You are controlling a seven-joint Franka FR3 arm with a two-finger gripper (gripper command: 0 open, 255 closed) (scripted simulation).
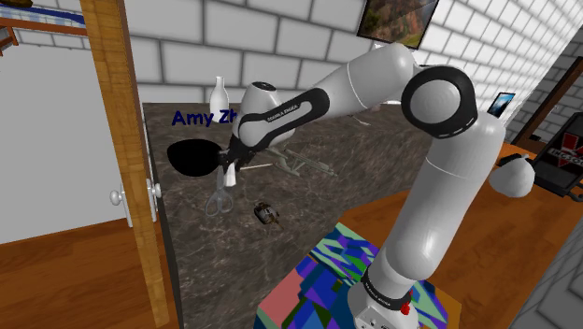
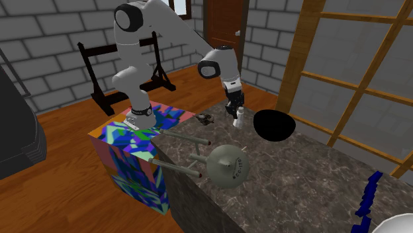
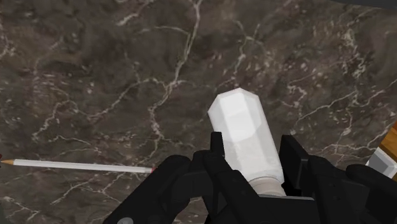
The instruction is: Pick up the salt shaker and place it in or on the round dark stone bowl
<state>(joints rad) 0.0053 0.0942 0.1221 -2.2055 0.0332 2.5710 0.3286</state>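
Note:
A white salt shaker is clasped between my black fingers, over the dark marble counter. My gripper is shut on the shaker just beside the round black bowl, on that bowl's right in the shoulder view. In the second exterior view the gripper holds the shaker low above the counter. The bowl stands a short way to its right there and holds nothing.
Scissors and a small dark object lie near the gripper. A pencil lies on the marble. A grey model spaceship takes up the counter's middle. A white bottle stands by the wall. A wooden door borders the counter.

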